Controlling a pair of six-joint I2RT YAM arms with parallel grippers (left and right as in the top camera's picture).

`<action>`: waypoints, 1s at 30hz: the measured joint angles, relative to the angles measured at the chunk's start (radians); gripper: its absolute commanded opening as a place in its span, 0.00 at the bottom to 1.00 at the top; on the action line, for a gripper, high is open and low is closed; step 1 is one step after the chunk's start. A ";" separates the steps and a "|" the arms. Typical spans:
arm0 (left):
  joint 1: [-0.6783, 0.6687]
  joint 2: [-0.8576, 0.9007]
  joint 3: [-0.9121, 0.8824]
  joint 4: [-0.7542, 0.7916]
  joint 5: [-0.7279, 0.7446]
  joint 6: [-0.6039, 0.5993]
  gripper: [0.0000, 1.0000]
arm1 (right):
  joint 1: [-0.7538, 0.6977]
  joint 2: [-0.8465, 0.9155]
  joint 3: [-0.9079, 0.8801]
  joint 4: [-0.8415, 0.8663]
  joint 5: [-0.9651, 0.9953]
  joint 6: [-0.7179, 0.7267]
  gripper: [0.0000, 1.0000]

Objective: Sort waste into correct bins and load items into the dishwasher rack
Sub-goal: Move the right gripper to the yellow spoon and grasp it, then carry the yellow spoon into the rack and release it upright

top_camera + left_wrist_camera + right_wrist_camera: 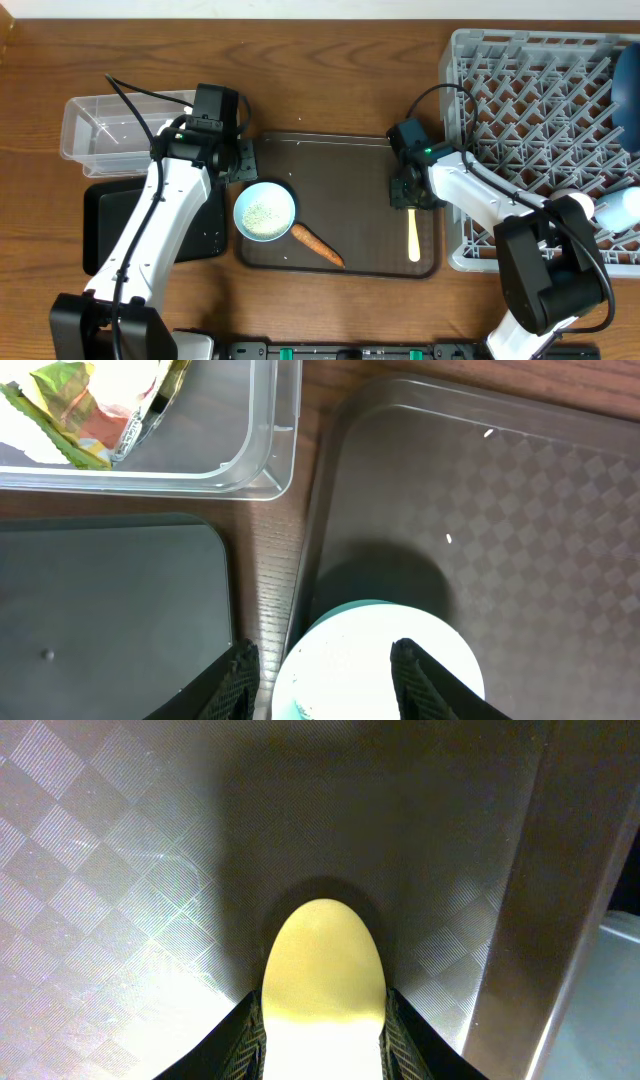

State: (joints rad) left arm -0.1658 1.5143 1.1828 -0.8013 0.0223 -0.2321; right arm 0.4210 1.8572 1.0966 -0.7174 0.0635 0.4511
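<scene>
The light blue bowl (265, 212) with white rice grains stands on the brown serving tray (340, 150), with the orange carrot (318, 245) beside it. My left gripper (248, 183) is open, its jaws (325, 675) above the bowl's (380, 660) near rim. My right gripper (408, 197) is shut on the pale yellow spoon (413, 240); its fingers (322, 1040) press both sides of the spoon's head (323, 955). The clear tub (125, 125) holds the yellow-green wrapper (70, 400) and white tissue (20, 445). The black tray (110, 225) lies next to it.
The grey dishwasher rack (520, 90) fills the right side. It holds the blue plate (628, 85) and a light blue cup (620, 207). The rack's wall stands close to the right of my right gripper. The left arm covers part of the black tray.
</scene>
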 measured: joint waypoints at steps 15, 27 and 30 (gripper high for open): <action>0.000 0.000 0.000 0.000 0.000 0.000 0.46 | 0.000 0.000 0.000 0.005 0.000 -0.010 0.33; 0.000 0.000 0.000 0.000 0.000 0.000 0.46 | 0.000 -0.032 -0.014 -0.026 -0.028 -0.067 0.35; 0.000 0.000 0.000 0.000 0.000 0.000 0.46 | 0.000 -0.071 -0.021 -0.027 -0.036 -0.080 0.35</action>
State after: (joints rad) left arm -0.1658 1.5143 1.1828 -0.8013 0.0223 -0.2321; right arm 0.4210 1.7863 1.0752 -0.7444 0.0277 0.3714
